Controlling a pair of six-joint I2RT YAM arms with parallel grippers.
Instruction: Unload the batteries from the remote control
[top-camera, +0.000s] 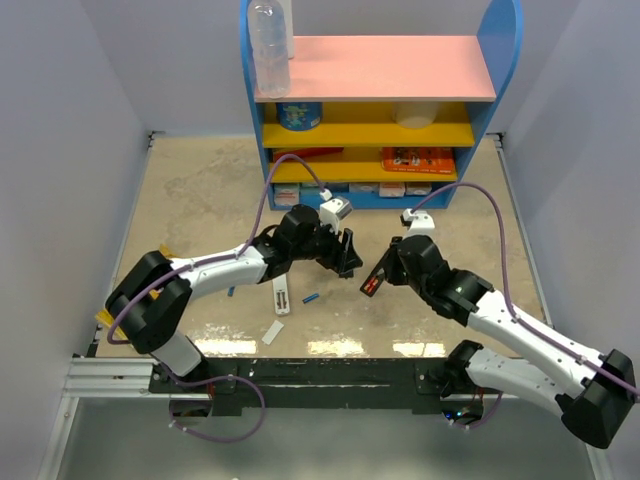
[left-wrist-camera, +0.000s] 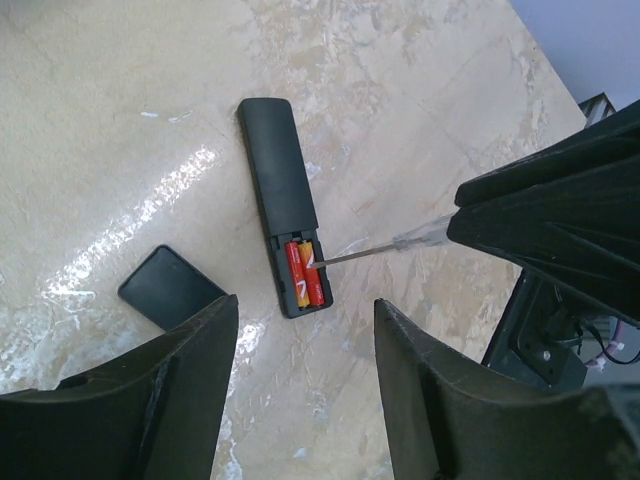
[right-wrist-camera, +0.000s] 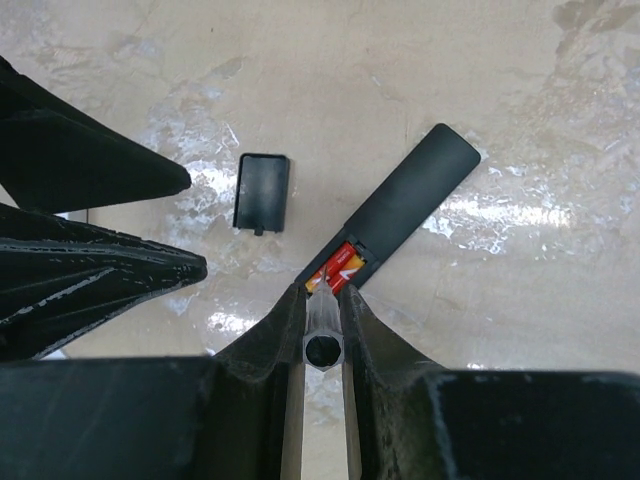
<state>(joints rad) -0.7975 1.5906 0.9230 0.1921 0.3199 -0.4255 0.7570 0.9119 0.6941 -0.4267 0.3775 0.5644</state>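
Observation:
A black remote control (left-wrist-camera: 280, 170) lies back-up on the marble table with its compartment open. Two red-orange batteries (left-wrist-camera: 307, 272) sit side by side in it, also seen as batteries (right-wrist-camera: 338, 272) in the right wrist view. My right gripper (right-wrist-camera: 322, 300) is shut on a thin tool (left-wrist-camera: 370, 250) with a clear handle, whose metal tip touches the batteries. My left gripper (left-wrist-camera: 305, 310) hovers open well above the table, left of the compartment end, holding nothing. The black battery cover (left-wrist-camera: 170, 288) lies loose beside the remote. Both grippers (top-camera: 348, 262) (top-camera: 370, 285) meet at mid-table.
A white remote (top-camera: 282, 297), a blue cell (top-camera: 311, 298) and a white cover (top-camera: 273, 332) lie left of the grippers. A blue shelf unit (top-camera: 380, 100) with a bottle (top-camera: 269, 45) on top stands at the back. Walls close in both sides.

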